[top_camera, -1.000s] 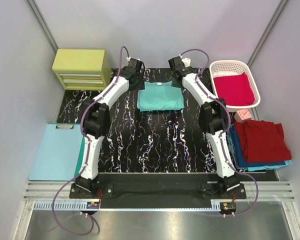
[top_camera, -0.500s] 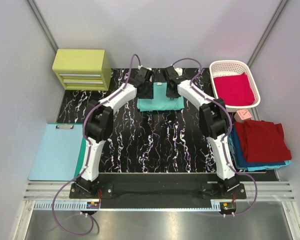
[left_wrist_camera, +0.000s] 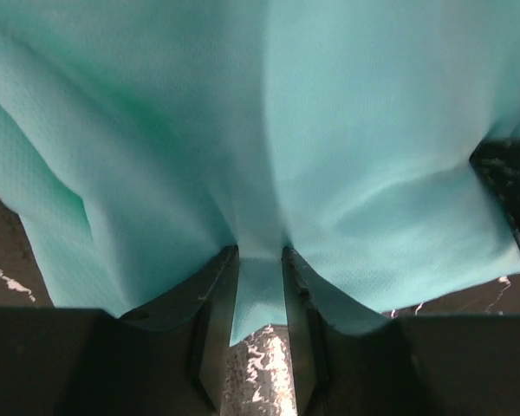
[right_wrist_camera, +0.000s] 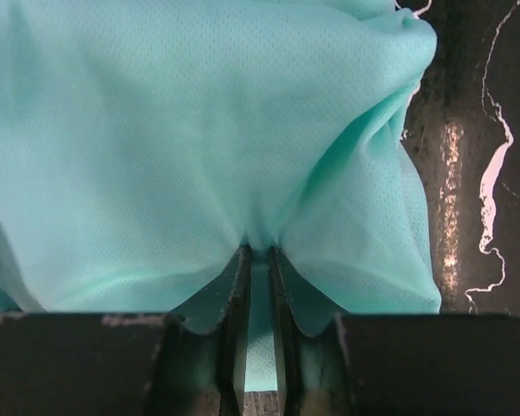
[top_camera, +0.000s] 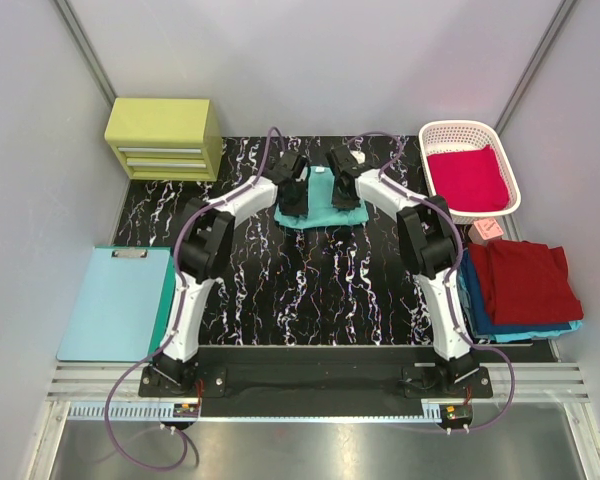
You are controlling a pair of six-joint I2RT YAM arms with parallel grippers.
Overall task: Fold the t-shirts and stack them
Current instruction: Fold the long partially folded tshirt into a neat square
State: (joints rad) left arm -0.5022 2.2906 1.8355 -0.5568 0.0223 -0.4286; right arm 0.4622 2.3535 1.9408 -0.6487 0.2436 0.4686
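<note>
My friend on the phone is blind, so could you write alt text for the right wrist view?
The right gripper pinches a fold of the mint-teal t-shirt between its two dark jaws; the cloth fans out from the pinch and fills most of the view. A strip of black marbled table shows at the right.

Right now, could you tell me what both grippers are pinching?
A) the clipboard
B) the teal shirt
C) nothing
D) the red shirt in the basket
B: each wrist view shows the teal shirt bunched between fingers, still closing at the left gripper and closed at the right gripper.
</note>
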